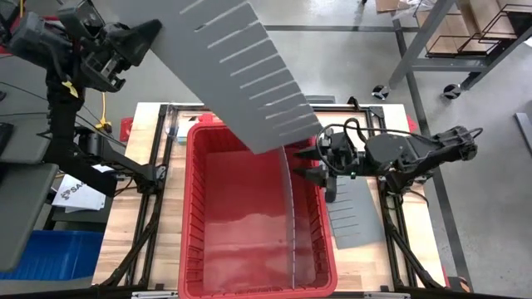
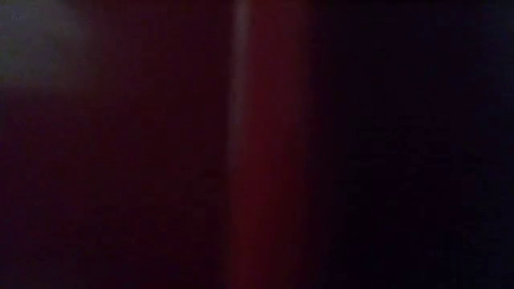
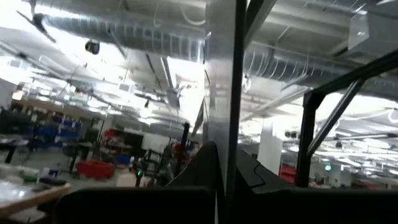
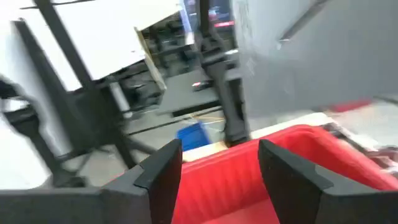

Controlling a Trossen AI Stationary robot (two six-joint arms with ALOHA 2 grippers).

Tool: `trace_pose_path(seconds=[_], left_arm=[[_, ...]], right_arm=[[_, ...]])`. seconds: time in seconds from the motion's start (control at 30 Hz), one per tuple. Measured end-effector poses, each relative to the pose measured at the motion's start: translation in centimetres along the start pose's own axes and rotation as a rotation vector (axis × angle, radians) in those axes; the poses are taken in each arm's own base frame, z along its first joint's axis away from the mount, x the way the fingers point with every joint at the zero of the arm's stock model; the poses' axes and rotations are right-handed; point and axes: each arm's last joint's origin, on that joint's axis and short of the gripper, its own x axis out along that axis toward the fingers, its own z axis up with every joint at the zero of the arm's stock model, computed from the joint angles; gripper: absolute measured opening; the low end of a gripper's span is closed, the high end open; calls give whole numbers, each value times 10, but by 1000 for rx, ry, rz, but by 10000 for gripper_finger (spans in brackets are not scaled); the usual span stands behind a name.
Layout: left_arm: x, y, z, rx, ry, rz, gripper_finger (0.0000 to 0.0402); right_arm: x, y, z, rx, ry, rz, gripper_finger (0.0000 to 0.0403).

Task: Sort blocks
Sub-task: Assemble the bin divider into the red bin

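My left gripper [image 1: 156, 35] is raised high at the far left, shut on a large grey slotted divider sheet [image 1: 241, 66] that reaches out over the far end of the red bin [image 1: 188, 216]. My right gripper [image 1: 309, 163] stands open at the bin's right wall [image 4: 292, 140], nothing between its fingers. The blocks are out of view. A second divider [image 1: 290, 208] stands upright on its lower edge inside the bin. The low view shows only a dark red blur. My left gripper pinches the sheet's left end [image 1: 170, 29] between its two fingers, one on each face [image 3: 222, 143]. The fingers slant upward and lie along the sheet. The sheet is lifted clear and runs away from the fingers, its free end [image 1: 299, 133] above the bin's far right corner.
A third grey divider sheet [image 1: 353, 218] lies flat on the wooden table, right of the bin, under my right arm. The bin fills most of the table's middle. A blue crate [image 1: 58, 249] sits on the floor off the table's left side.
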Motion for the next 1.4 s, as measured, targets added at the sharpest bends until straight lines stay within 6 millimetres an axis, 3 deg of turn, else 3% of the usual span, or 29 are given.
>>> trace_pose_path(seconds=[0.23, 0.53, 0.93, 1.2, 1.4], left_arm=[[0, -4, 12, 13, -129, -32, 0], [8, -2, 14, 25, -237, -39, 0], [27, 5, -1, -11, -245, -36, 0], [21, 1, 8, -25, -295, -55, 0], [25, 3, 4, -28, -287, -45, 0]], right_arm=[[7, -5, -4, -55, -212, -227, 204], [21, -6, -14, -34, -540, -129, 204], [57, -16, -6, -88, -657, -164, 204], [54, -12, -6, -105, -659, -174, 202], [53, -11, -5, -103, -676, -137, 166]])
